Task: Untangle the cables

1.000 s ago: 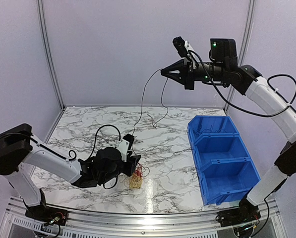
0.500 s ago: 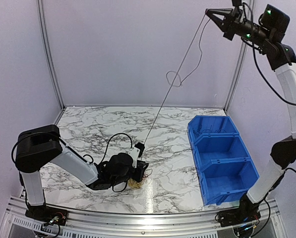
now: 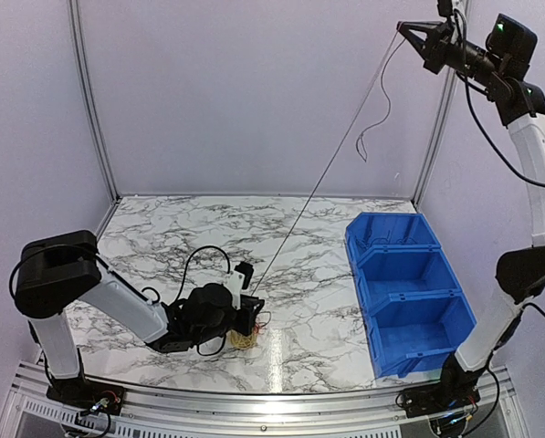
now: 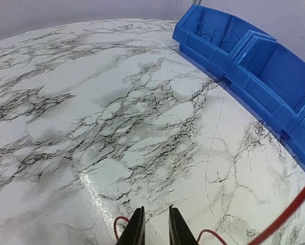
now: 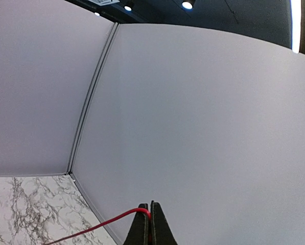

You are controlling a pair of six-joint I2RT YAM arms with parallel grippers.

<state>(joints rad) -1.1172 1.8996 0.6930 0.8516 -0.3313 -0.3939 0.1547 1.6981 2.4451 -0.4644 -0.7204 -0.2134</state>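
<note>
Higher than a second ago, our right gripper [image 5: 150, 214] clamps a red cable [image 5: 98, 224], taut from the bundle [image 3: 245, 338] beneath our left gripper [image 4: 153, 224], whose hold we cannot tell; we should pull steadily, keeping it pinned.

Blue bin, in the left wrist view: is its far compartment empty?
No: a thin dark cable lies in loose loops inside the far compartment of the blue bin.
</note>
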